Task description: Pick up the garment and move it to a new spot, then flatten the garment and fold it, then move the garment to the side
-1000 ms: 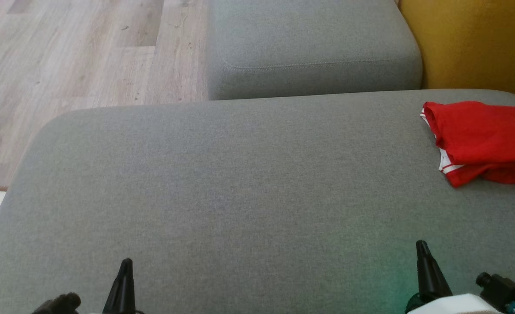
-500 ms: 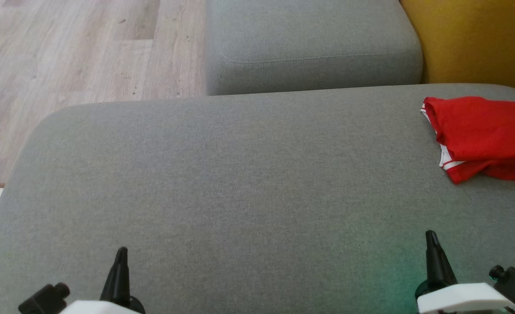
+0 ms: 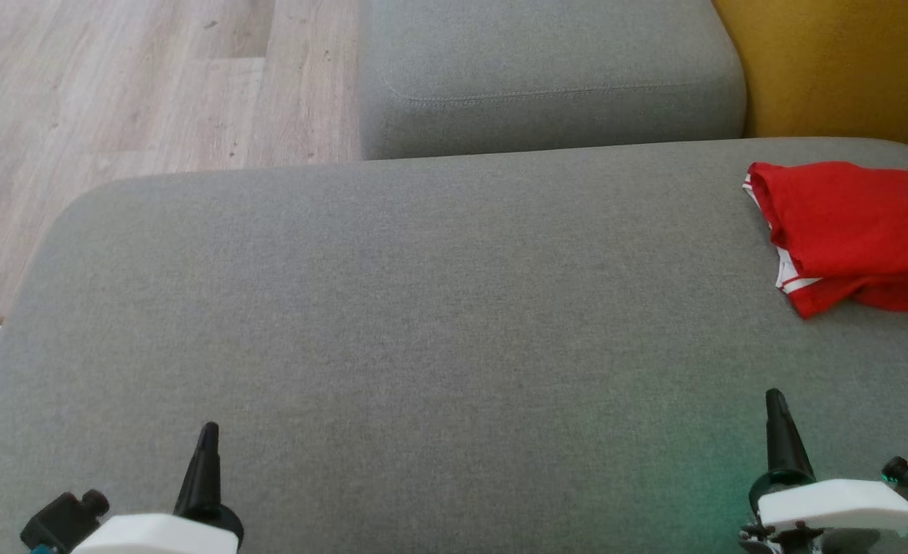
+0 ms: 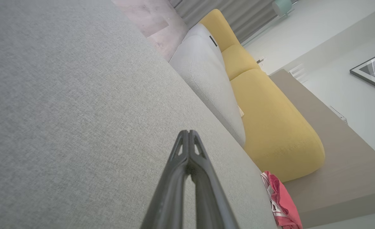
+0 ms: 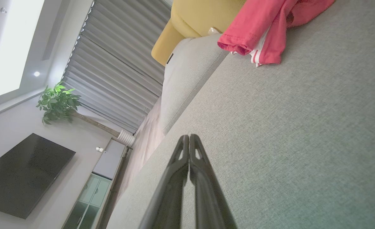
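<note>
The garment is red with white stripes and lies folded at the far right of the grey sofa seat, partly cut off by the head view's right edge. It also appears as the garment in the left wrist view and the garment in the right wrist view. My left gripper rises at the lower left, shut and empty. At the lower right stands my right gripper, also shut with nothing in it, well short of the garment. Both wrist views show fingertips pressed together.
A second grey cushion sits beyond the seat, with a yellow cushion to its right. Wooden floor lies at the upper left. The right wrist view takes in a TV, a plant and grey curtains.
The head camera has tilted, so the whole scene sits slightly higher in the picture. Both grippers reach further up into view and show more of their white housings. The garment stays where it was.
</note>
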Controlling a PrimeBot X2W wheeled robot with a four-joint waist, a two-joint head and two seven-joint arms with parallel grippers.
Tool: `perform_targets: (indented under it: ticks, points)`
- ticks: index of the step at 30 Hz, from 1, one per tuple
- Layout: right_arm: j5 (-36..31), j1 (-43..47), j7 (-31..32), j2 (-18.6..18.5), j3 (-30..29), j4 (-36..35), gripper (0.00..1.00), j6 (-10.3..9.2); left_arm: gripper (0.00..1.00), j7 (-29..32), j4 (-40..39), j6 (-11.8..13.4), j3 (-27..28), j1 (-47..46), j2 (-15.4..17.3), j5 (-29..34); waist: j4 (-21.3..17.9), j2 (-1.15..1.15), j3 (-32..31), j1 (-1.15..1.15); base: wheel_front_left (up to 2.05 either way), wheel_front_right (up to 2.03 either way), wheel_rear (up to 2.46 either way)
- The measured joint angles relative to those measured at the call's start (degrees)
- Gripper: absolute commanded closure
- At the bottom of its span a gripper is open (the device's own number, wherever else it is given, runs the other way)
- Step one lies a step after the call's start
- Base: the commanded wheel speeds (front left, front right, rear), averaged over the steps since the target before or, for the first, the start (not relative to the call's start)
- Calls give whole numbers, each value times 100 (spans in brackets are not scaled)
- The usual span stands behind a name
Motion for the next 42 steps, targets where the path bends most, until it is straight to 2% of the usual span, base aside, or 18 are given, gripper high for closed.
perform_targets:
  ticks: [42]
  points:
    - [2713,-524,658,-23,-490,15,100,0,100,676,501,-322,457,-903,0,-2805,-58,0,291,0,0,0,0]
